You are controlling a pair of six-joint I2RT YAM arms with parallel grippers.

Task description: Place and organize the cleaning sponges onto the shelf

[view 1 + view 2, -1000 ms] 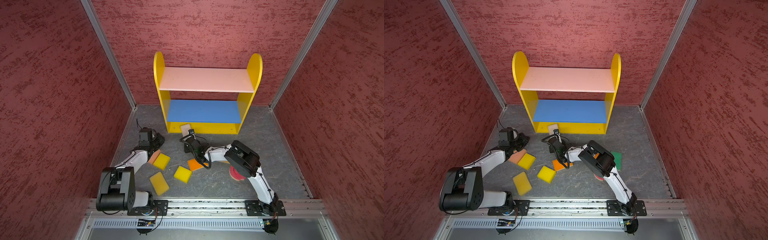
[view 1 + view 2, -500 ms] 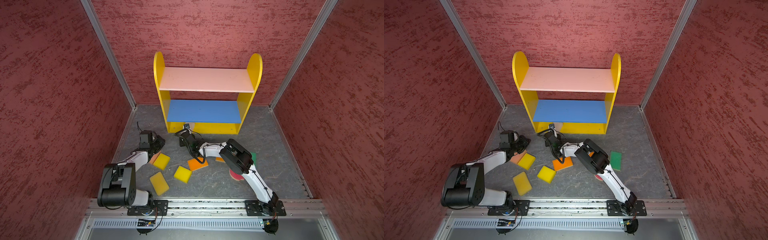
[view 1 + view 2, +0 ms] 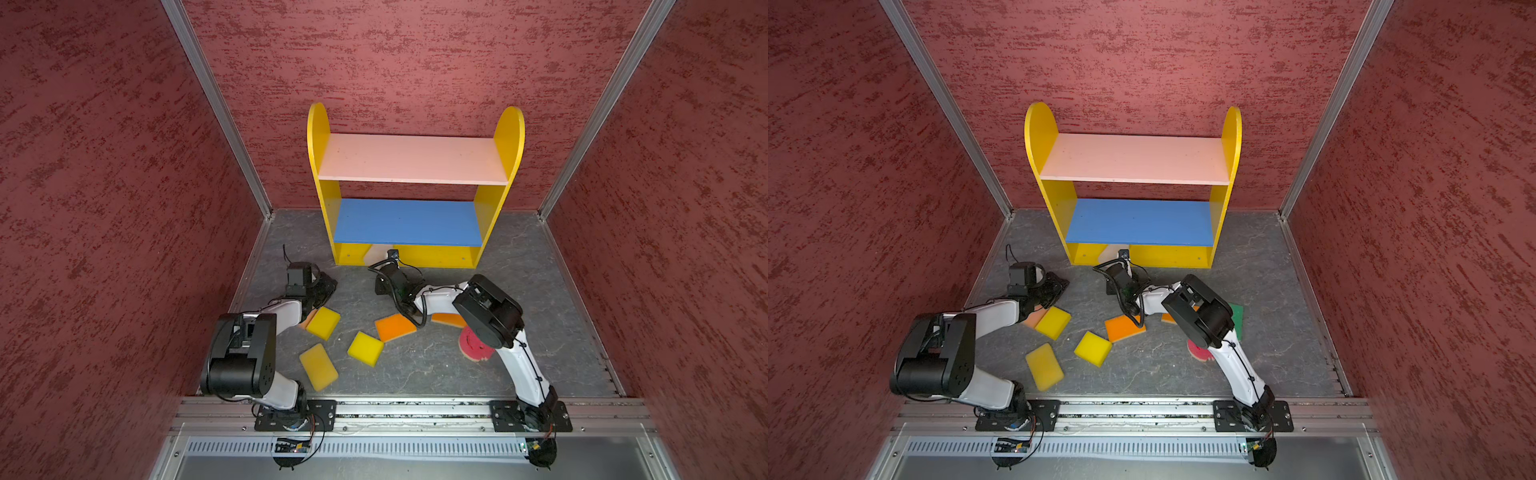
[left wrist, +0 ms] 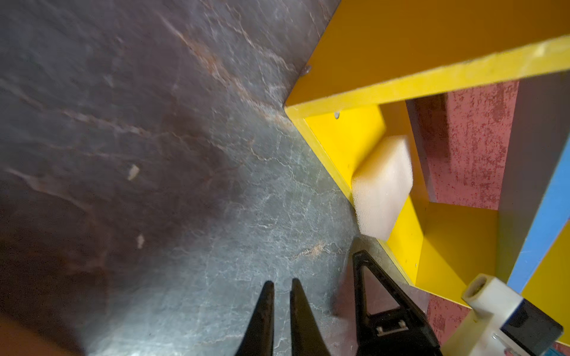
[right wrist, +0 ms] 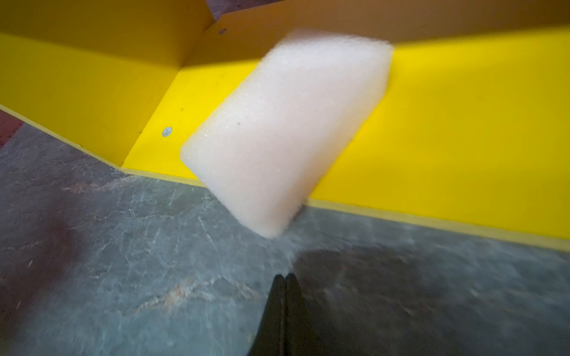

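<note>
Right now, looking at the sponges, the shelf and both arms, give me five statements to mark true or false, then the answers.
1. The cream sponge lies on the bottom board of the shelf. True.
2. The right fingers grip the cream sponge. False: they are shut on nothing, short of it.
3. Three yellow sponges lie on the floor. True.
4. An orange sponge sits on the blue board. False: the blue board is bare, and an orange sponge lies on the floor.
5. The left fingers hold nothing. True.
</note>
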